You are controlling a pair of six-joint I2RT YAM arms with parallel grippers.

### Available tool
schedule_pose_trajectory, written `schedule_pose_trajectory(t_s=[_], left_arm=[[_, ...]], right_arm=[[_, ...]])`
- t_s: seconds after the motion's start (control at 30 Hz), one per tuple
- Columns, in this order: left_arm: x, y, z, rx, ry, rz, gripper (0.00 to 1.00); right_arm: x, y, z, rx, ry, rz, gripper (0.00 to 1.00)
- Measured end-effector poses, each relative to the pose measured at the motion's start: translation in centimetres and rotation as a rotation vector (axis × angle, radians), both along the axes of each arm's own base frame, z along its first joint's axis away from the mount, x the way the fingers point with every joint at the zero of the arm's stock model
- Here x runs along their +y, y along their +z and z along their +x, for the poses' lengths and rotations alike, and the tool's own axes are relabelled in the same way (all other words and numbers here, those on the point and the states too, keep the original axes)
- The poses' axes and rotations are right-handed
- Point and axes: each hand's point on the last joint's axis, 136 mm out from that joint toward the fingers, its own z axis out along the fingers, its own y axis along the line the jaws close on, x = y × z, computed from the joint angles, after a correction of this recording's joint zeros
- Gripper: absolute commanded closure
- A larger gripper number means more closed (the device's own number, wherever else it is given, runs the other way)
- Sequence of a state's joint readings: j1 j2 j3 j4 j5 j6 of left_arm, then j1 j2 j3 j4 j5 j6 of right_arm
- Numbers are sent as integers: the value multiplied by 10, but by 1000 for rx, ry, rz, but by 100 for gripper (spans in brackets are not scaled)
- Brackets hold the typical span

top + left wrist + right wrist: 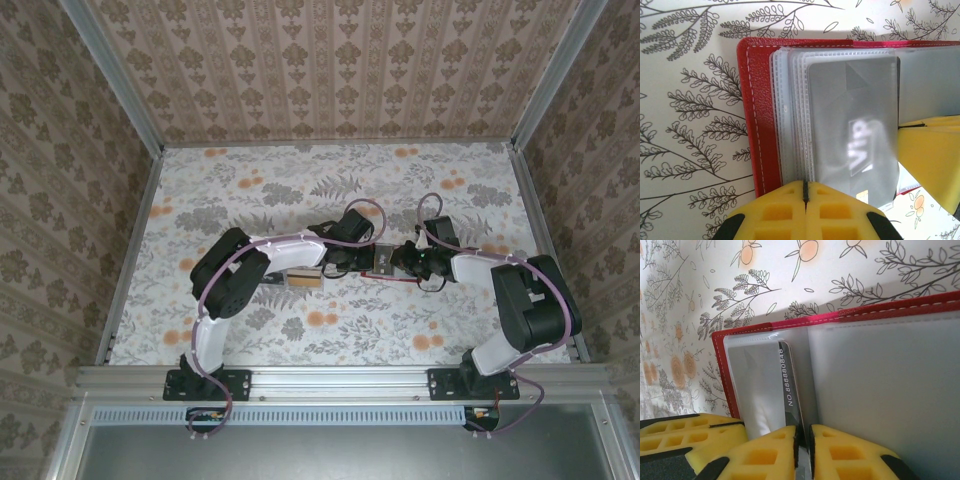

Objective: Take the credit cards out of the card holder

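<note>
The red card holder [757, 110] lies open on the flowered table, its clear plastic sleeves fanned out. My left gripper [805, 184] is shut on the near edge of those sleeves. A grey credit card [855, 125] marked VIP sits inside a sleeve. In the right wrist view the dark grey credit card [790, 380] lies with one edge out of its pocket in the card holder [722, 370]. My right gripper [804, 432] is closing on its lower end. From above, both grippers meet over the card holder [383, 262] at mid-table.
A small pale and brown object [303, 278] lies beside the left arm's forearm. Patterned walls and metal rails [130, 250] close the table on three sides. The table cloth [300, 190] is bare behind the arms.
</note>
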State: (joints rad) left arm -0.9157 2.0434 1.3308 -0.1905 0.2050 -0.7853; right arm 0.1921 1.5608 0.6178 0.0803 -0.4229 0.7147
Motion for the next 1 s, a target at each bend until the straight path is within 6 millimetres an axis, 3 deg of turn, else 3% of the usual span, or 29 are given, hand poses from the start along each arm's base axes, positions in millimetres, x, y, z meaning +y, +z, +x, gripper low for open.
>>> schedule_pose_trajectory(t_s=[0.13, 0.33, 0.63, 0.83, 1.0], left_arm=[[0, 0, 0, 2, 1, 3, 100], [0, 1, 1, 6, 3, 11, 100], [2, 0, 0, 14, 9, 18, 100], [3, -1, 0, 16, 11, 25, 100], [5, 1, 2, 7, 14, 44, 88]], right_arm=[[-1, -1, 0, 4, -6, 6, 100], [-6, 0, -1, 6, -28, 14, 100], [-36, 4, -3, 6, -113, 13, 100], [-38, 3, -4, 9, -111, 12, 100], [-34, 4, -5, 11, -92, 32, 100]])
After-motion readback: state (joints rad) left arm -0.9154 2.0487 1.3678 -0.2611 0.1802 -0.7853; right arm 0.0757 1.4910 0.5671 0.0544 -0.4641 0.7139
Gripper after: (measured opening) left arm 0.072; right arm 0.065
